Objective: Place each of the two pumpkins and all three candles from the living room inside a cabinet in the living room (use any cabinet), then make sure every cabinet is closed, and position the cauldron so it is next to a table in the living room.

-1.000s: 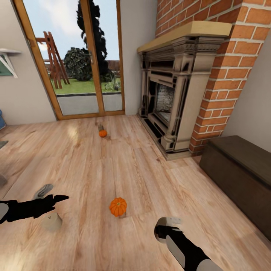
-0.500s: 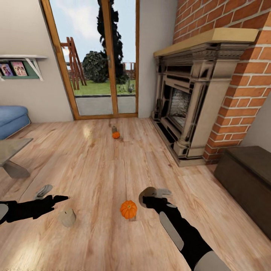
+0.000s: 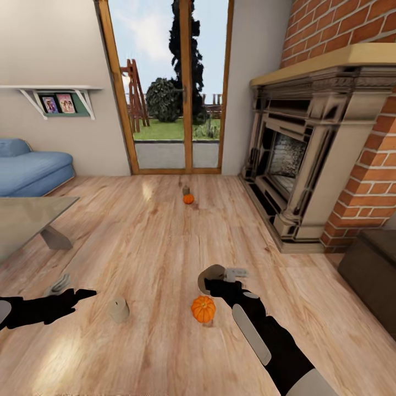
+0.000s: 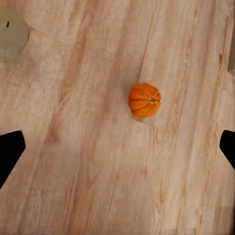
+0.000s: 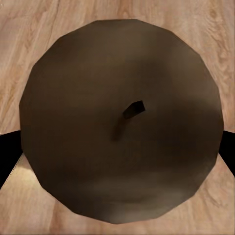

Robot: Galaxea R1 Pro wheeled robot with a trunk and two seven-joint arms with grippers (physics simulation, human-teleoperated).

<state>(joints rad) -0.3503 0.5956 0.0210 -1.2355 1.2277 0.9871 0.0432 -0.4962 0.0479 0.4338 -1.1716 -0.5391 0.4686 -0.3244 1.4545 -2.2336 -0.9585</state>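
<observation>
One orange pumpkin (image 3: pixel 203 309) lies on the wood floor, just left of my right forearm; it is also in the left wrist view (image 4: pixel 144 100). The second pumpkin (image 3: pixel 188 199) sits far ahead near the glass door, with a small candle (image 3: pixel 186 190) right behind it. Another beige candle (image 3: pixel 119 309) stands on the floor beside my left gripper (image 3: pixel 74 290), which is open and holds nothing. My right gripper (image 3: pixel 217 279) is shut on a third candle (image 5: pixel 120 127), whose round top and wick face the right wrist camera. A corner of the dark brown cabinet (image 3: pixel 374 275) is at the right edge.
An ornate fireplace (image 3: pixel 300 159) in a brick wall stands at the right. A glass-topped table (image 3: pixel 27 220) and a blue sofa (image 3: pixel 30 170) are at the left. A glass door (image 3: pixel 176 88) to the garden lies straight ahead across open wood floor.
The view has swung to the left, bringing the table and sofa into it. My right arm has stretched forward with the candle, past the near pumpkin. The left arm has kept its pose.
</observation>
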